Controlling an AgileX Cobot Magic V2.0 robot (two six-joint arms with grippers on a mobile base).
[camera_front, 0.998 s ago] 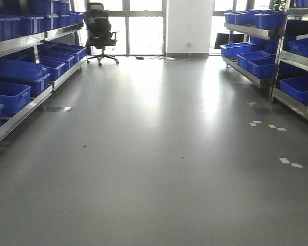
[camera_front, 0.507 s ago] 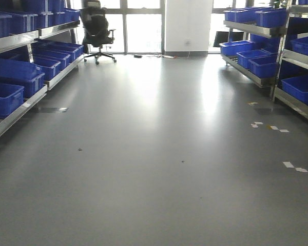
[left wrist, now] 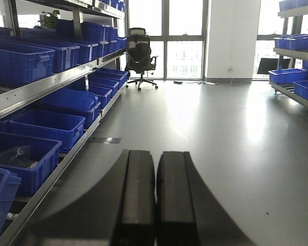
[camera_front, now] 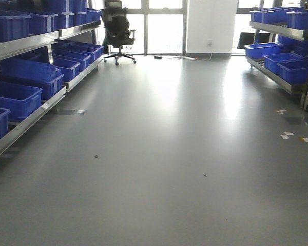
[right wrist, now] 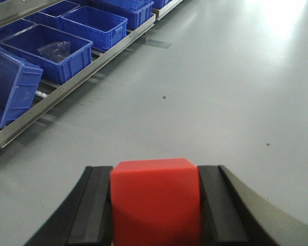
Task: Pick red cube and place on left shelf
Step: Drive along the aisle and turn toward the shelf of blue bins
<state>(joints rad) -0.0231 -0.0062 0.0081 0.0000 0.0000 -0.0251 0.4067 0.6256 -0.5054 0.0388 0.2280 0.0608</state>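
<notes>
The red cube sits between the black fingers of my right gripper, which is shut on it above the grey floor. My left gripper is slightly open and empty, its two black fingers close together. The left shelf is a long metal rack along the left wall, filled with blue bins; it also shows in the left wrist view and in the right wrist view. Neither gripper shows in the front view.
A second rack with blue bins lines the right wall. A black office chair stands at the far end by the windows. White tape marks lie on the floor at right. One bin holds a plastic bag.
The front view has swung to the left: the left shelf now fills more of the frame, and the chair and right rack have shifted rightward.
</notes>
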